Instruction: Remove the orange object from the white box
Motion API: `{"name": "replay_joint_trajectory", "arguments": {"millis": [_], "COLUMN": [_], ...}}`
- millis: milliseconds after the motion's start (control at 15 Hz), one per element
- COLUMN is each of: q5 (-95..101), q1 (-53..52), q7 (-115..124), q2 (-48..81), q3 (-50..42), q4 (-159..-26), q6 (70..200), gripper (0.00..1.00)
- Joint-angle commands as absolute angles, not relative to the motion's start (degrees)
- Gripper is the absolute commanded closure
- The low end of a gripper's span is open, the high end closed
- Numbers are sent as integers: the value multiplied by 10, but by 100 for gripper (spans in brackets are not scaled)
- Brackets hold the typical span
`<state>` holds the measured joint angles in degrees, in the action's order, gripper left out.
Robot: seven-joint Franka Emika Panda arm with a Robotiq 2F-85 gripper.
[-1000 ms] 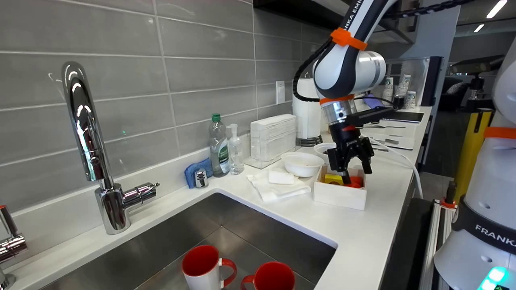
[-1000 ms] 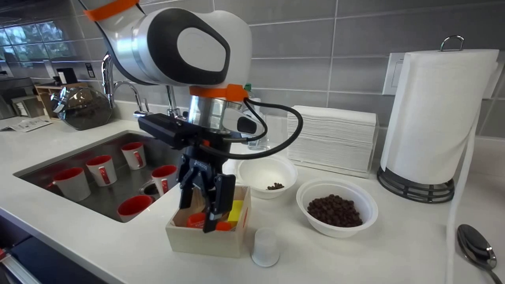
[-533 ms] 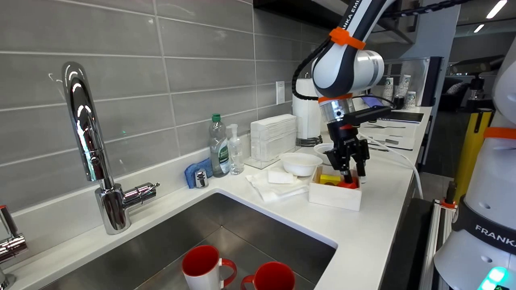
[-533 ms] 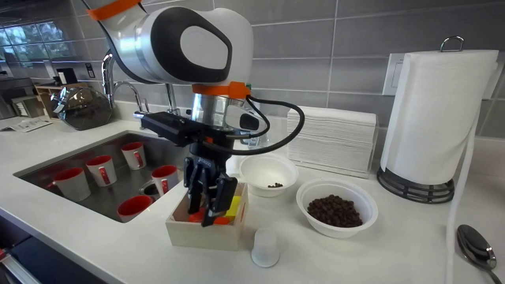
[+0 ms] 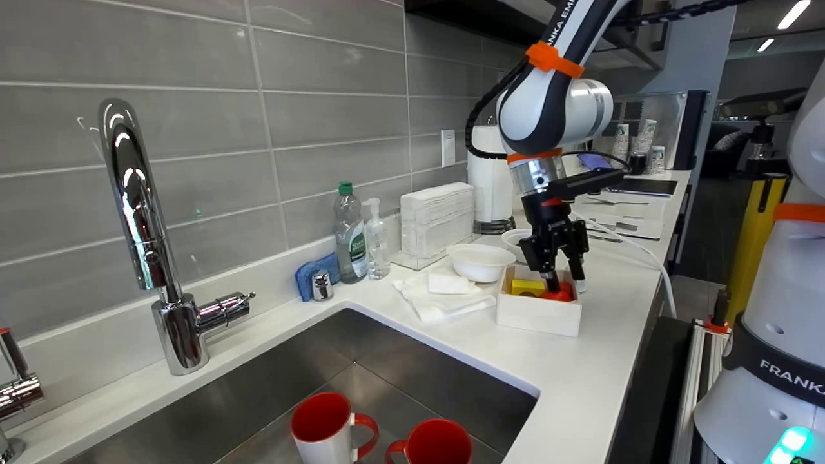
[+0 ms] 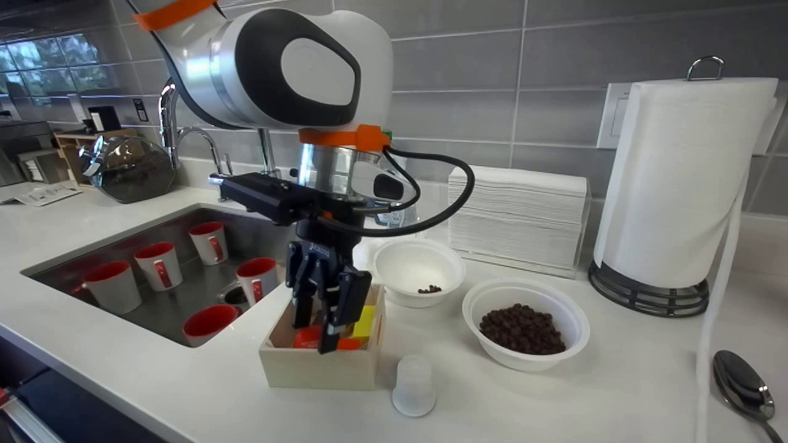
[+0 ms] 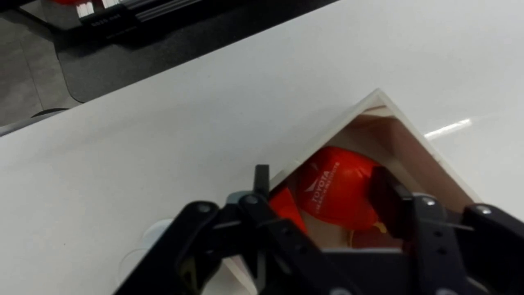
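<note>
The white box (image 5: 539, 314) stands on the counter and shows in both exterior views (image 6: 318, 371). In it lies the orange object (image 7: 344, 190), a red-orange lump with white print, which also shows in an exterior view (image 6: 306, 338). A flat red piece (image 7: 288, 208) and a yellow piece (image 6: 364, 323) lie beside it in the box. My gripper (image 7: 321, 176) is open above the box, as an exterior view shows too (image 6: 314, 335). One of its fingers (image 7: 387, 200) is inside the box, against or close beside the lump. The other finger (image 7: 262, 178) is over or outside the box's near wall.
A small clear cup (image 6: 414, 386) stands beside the box. A bowl with a few dark bits (image 6: 418, 264) and a bowl of dark chips (image 6: 523, 329) are close by. The sink (image 5: 387, 361) holds several red and white mugs. The counter edge (image 7: 172, 67) runs along one side.
My gripper and the box have shifted together a short way along the counter, toward the sink, then slightly back. The lump stays in the box and the gripper stays open.
</note>
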<state>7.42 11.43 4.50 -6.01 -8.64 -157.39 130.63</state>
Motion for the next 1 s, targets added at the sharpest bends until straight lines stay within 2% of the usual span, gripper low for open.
{"name": "replay_joint_trajectory", "arguments": {"millis": [0,133,333,933], "q5": [87,84,89,95], "q1": [107,103,98,87], "q7": [60,61,69,77], "q2": [-76,-82,-83,-72], "q3": [-81,-75,-65,-51], "q4": [-1573,-1573,-1572,-1573], "q6": [1299,1297,1300,1310], "gripper": [42,36,32,43]}}
